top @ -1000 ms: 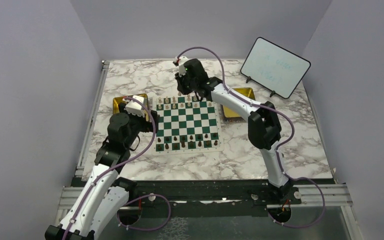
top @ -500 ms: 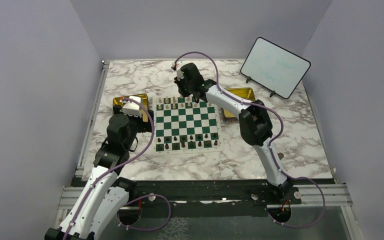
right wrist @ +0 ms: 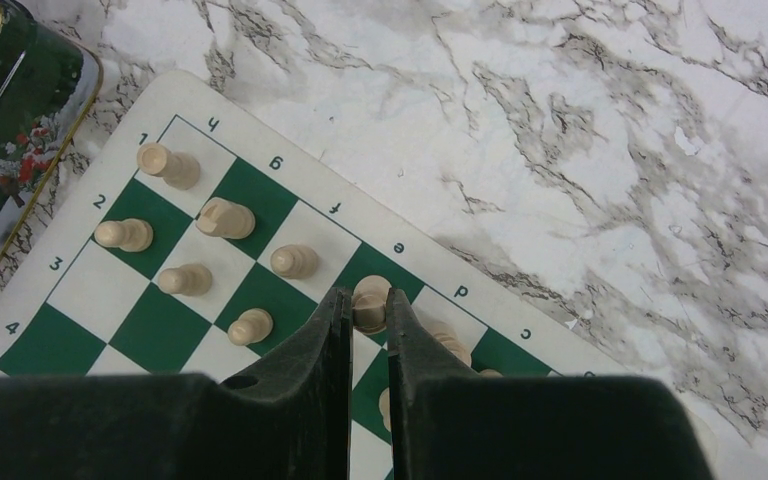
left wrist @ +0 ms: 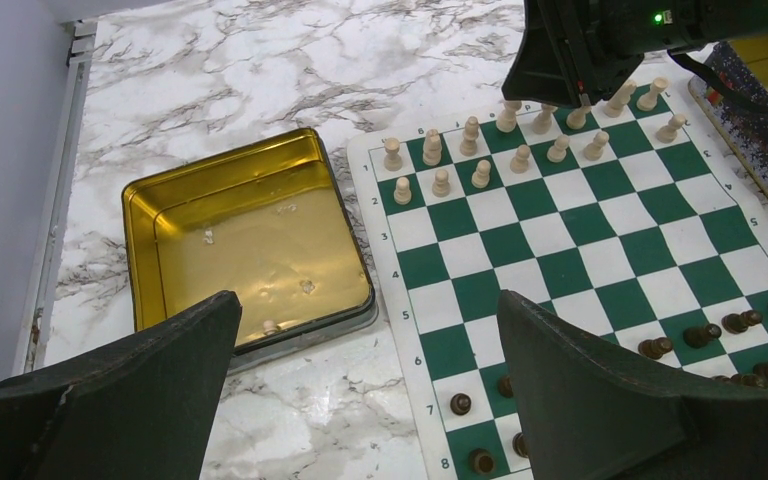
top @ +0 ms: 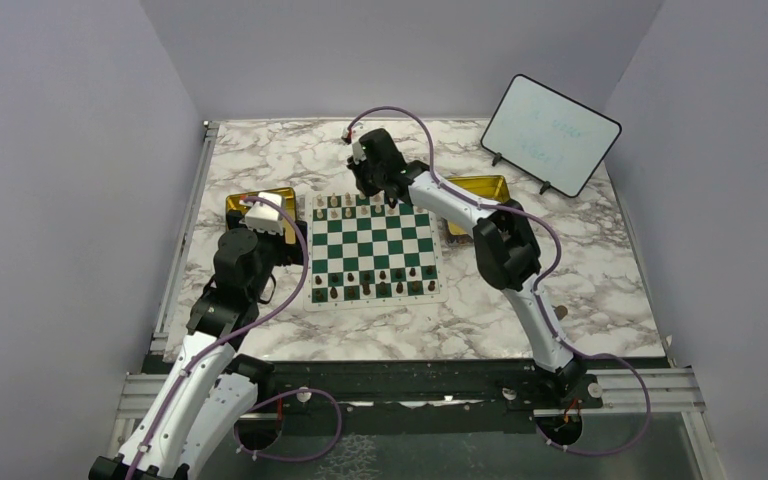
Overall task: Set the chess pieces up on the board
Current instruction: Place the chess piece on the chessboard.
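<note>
1. Where the far rank of the board meets its e file, the right gripper pinches a cream piece between narrow jaws. The piece is upright, its long axis vertical. Whether it rests on that square or hangs just above it I cannot tell.
2. The other chess pieces also stand upright. The cream ones are on the two far ranks and the dark brown ones on the two near ranks.
3. The board lies flat and square to the table, with rank 1 at the far edge. Its numbers run toward the arms along the left border.
4. The left gripper hangs near the left gold tray and the board's left border, jaws wide apart and holding nothing.
5. Counted: one board, two arms and two trays, the right gold tray lying just beside the board. More than six free cream pieces show beside the right fingers, some on each rank. The dark ones are too small to count.
6. The table is white marble-patterned with grey veins, walled by plain pale lavender panels. A whiteboard stands at the far right corner.
</note>
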You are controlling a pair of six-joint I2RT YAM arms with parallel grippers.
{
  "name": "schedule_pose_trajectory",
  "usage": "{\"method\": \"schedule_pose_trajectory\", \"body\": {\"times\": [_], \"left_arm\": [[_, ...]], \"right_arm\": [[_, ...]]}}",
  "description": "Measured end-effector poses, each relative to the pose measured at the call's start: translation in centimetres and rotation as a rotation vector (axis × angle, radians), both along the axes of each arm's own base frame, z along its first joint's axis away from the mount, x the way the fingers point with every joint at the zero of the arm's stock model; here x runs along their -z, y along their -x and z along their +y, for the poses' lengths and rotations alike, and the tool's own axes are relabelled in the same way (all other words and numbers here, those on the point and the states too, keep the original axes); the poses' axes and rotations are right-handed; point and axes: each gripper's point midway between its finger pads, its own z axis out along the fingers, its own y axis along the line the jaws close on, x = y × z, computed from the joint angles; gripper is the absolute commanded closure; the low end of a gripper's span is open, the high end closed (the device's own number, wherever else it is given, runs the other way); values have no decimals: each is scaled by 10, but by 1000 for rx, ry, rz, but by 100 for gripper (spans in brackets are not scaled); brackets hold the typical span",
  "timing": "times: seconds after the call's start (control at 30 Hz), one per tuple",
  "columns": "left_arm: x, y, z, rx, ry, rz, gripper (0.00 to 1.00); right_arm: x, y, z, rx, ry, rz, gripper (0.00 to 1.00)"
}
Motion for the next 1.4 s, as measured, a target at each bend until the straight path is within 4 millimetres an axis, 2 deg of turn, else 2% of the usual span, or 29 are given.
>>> {"method": "schedule_pose_trajectory", "body": {"times": [0.33, 0.6, 1.03, 1.4], "left_arm": [[-1, 0, 0, 0, 1, -3, 1], [-1, 1, 0, 0, 2, -5, 1], [-1, 1, 0, 0, 2, -5, 1], [0, 0, 1, -8, 6, 0, 1]], "right_arm": [[2, 0, 0, 2, -1, 4, 90], [14, 0, 1, 4, 8, 19, 88], [15, -2, 3, 11, 1, 27, 54], [3, -2, 6, 37, -40, 40, 40]]}}
